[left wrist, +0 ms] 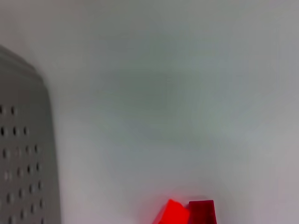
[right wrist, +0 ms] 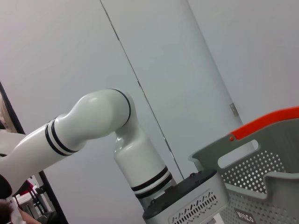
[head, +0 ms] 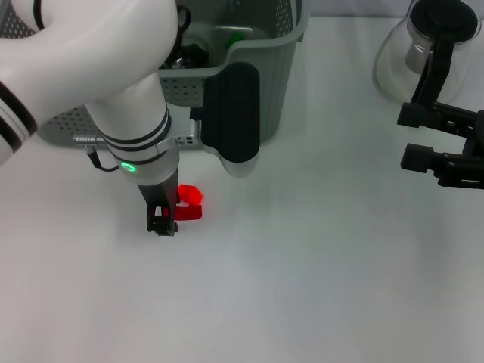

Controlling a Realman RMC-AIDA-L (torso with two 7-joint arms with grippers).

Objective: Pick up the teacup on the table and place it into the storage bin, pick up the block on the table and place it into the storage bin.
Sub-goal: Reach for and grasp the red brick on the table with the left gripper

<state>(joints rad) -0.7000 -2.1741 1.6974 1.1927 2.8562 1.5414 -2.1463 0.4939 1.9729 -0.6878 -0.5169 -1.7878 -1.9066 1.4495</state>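
Where the red block [head: 190, 203] lies on the white table [head: 318, 287], in front of the grey-green storage bin [head: 268, 76], the left gripper [head: 162, 224] reaches down just beside it; whether its fingers grip cannot be told. Well apart, the right gripper [head: 414, 136] hovers with jaws spread before a glass pot [head: 397, 57].

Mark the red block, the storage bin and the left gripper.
red block [head: 192, 200], head view, on its top face.
storage bin [head: 280, 83], head view, on its perforated front wall.
left gripper [head: 162, 224], head view, at its fingertips beside the block.
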